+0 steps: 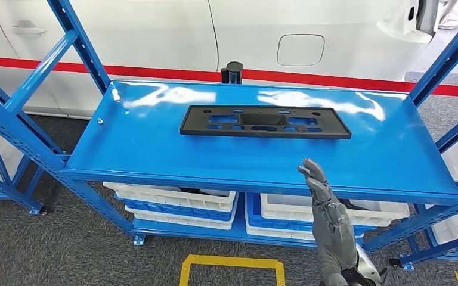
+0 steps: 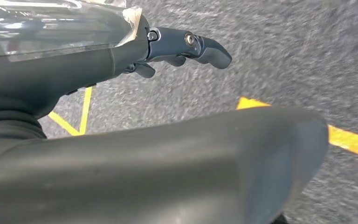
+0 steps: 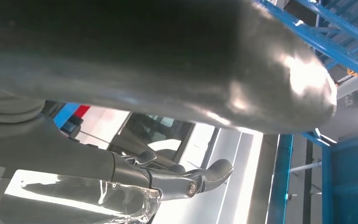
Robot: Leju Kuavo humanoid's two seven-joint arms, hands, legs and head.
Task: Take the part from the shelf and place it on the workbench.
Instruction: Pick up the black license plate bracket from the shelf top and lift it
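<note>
Bright overhead glare on shelf (image 1: 155, 143)

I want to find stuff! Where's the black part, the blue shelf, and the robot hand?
black part (image 1: 265, 122), head view, on its flat middle.
blue shelf (image 1: 149, 143), head view, on bare top surface.
right robot hand (image 1: 329, 220), head view, on the hand's middle.

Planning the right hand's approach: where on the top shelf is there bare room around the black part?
Bare blue shelf lies left of the black part, right of it, and along the front edge where the right hand rises. The strip behind it is narrower. The lower shelf is crowded with white bins.
</note>
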